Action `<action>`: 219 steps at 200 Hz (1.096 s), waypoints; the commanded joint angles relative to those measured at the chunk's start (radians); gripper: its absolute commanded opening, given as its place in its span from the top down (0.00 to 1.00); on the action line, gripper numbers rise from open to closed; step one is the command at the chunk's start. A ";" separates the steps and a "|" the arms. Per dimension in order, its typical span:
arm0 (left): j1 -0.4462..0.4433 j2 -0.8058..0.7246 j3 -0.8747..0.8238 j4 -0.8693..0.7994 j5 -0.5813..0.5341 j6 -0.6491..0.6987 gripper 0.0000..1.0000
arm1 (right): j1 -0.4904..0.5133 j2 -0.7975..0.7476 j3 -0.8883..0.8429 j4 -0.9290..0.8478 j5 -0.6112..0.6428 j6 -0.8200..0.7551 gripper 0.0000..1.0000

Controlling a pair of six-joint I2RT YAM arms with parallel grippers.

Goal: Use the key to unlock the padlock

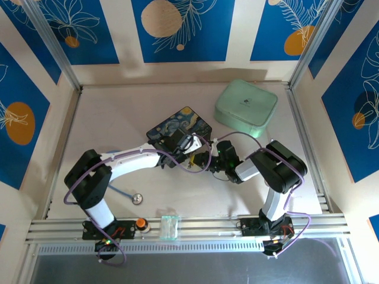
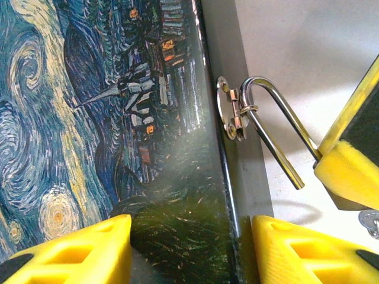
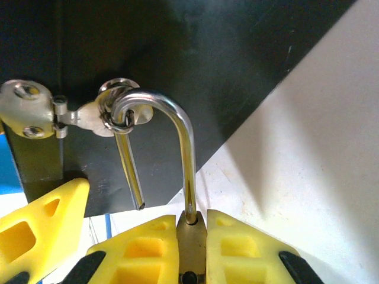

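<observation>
Right wrist view: the right gripper [image 3: 191, 221] pinches the tiny brass-gold padlock [image 3: 191, 240] with its thin silver loop. The loop hooks through the small silver clasp [image 3: 89, 115] on the side of the dark blue painted tin [image 3: 207, 47], and one loop end is out of the lock body. The left gripper [image 2: 189, 242] sits half open over the tin's edge.

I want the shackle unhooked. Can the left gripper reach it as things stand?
Probably not: the left gripper straddles the edge of the tin, short of the clasp, and the right gripper, shut on the padlock, crowds the shackle.
</observation>
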 commanded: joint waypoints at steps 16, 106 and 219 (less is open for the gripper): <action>0.007 0.063 -0.064 -0.129 0.005 0.003 0.50 | -0.040 0.035 -0.029 0.072 0.043 0.083 0.98; -0.002 0.070 -0.074 -0.139 -0.007 0.011 0.53 | -0.083 0.020 -0.078 0.239 0.058 0.123 0.99; -0.003 0.086 -0.070 -0.144 0.028 -0.005 0.59 | -0.011 0.056 -0.074 0.321 0.275 0.218 1.00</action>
